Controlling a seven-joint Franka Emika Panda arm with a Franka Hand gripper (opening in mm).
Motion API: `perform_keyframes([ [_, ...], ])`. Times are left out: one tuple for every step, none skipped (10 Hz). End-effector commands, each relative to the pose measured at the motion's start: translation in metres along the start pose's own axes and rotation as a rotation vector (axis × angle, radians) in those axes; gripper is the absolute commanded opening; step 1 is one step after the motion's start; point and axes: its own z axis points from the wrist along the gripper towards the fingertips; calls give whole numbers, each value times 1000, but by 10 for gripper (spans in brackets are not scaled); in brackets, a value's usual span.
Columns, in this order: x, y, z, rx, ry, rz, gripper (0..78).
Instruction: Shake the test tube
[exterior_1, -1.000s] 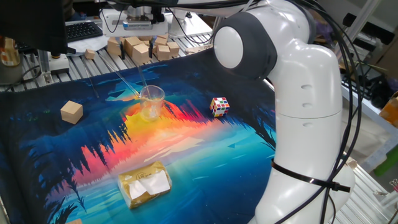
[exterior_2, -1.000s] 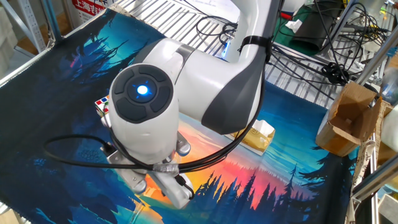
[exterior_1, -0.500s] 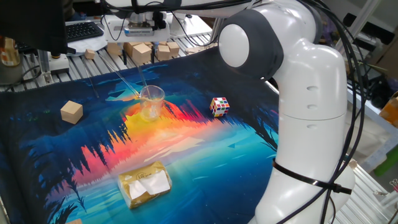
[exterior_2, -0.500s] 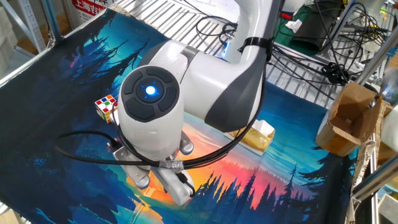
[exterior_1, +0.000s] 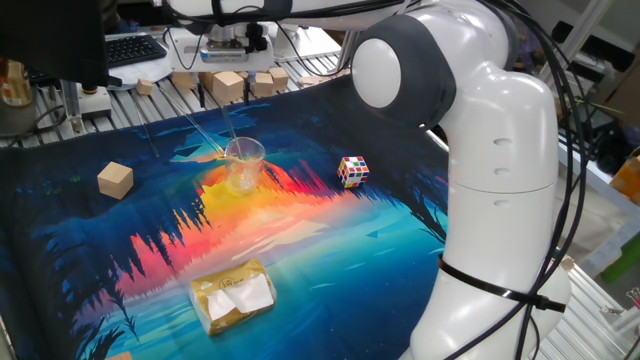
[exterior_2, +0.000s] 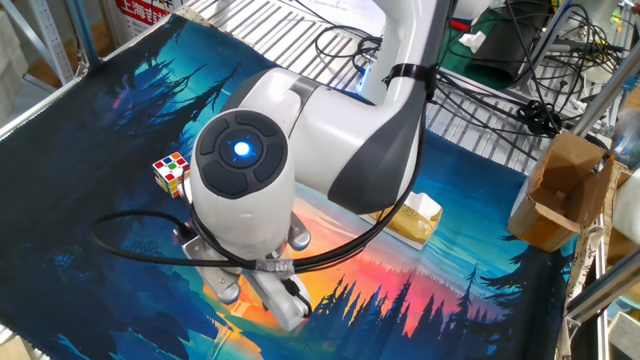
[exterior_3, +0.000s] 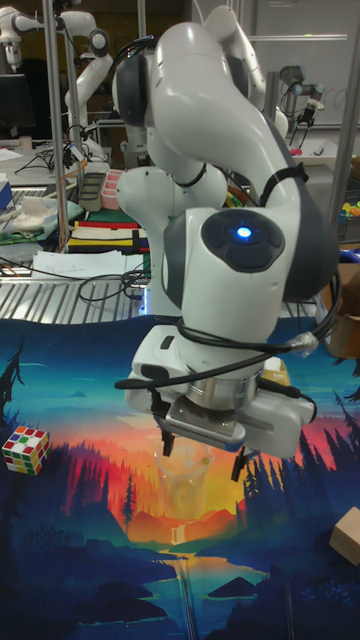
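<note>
two high side views, one low front view, sharing mat (exterior_1: 300, 240)

We see a robotics lab: a second robot arm (exterior_3: 85, 60) stands in the background, bundled cables (exterior_2: 520, 70) trail over metal benches, a keyboard (exterior_1: 135, 47) sits beside equipment, and a printed mat (exterior_1: 300, 240) covers the worktable.
</note>
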Motion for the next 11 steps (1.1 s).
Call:
perform_keyframes([
  [0,-1,3,11,-9,23,775],
  [0,-1,3,26,-14,26,775],
  [0,-1,3,41,-20,28,775],
  [0,-1,3,50,-25,27,775],
  [0,-1,3,54,-27,24,775],
  [0,-1,3,57,-29,21,775],
  [0,-1,3,55,-27,23,775],
  [0,-1,3,55,-26,25,775],
  [0,-1,3,57,-25,25,775],
  [1,-1,3,57,-25,22,775],
  [1,-1,3,57,-25,22,775],
])
